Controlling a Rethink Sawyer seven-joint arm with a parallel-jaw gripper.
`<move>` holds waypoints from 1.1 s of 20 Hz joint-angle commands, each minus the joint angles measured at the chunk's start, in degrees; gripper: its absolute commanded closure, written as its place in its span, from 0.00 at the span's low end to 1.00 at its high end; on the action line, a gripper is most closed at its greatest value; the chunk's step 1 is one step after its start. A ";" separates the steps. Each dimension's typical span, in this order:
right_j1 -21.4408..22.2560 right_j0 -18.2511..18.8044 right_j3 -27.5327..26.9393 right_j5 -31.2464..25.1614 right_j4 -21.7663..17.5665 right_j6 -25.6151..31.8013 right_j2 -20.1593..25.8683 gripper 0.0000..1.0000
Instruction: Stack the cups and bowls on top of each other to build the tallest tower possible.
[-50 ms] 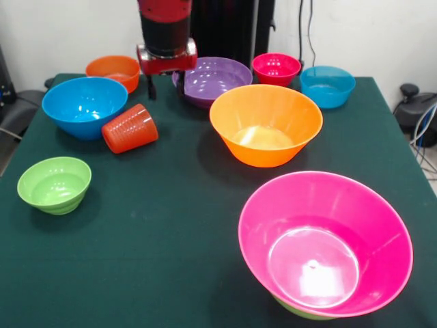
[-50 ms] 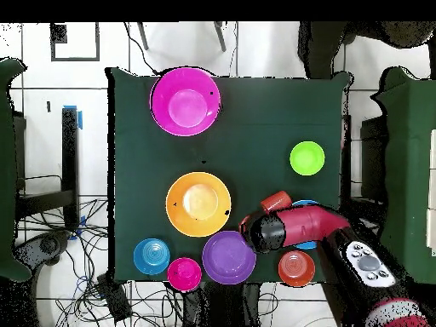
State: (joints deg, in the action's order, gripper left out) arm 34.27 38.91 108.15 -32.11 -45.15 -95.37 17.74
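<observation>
Orange-red and ribbed, the cup (image 1: 130, 128) lay tipped on its side on the green worktop (image 1: 164, 225), touching the blue bowl (image 1: 85, 106). The gripper (image 1: 164, 89) hung just beyond it, near the purple bowl (image 1: 213, 80), its fingers apart and empty.
</observation>
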 commanded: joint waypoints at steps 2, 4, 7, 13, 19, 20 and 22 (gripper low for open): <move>-7.58 -9.18 -10.95 8.26 -11.62 -11.86 -8.61 0.00; -8.10 -10.57 -12.16 8.55 -12.23 -12.11 -10.14 0.00; -6.82 -11.05 -11.63 6.88 -10.56 -10.59 -11.02 0.00; -0.47 -11.73 -8.31 2.31 -6.83 -4.84 -11.63 0.00; 2.03 -11.61 -7.62 -0.48 -4.37 -2.61 -11.62 0.00; 2.59 -11.48 -7.22 -1.09 -3.90 -2.18 -11.60 0.00; 3.69 -11.08 -6.34 -2.40 -2.58 -1.23 -11.39 0.00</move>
State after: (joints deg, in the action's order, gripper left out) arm 35.77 28.45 103.16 -28.34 -50.33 -97.48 4.55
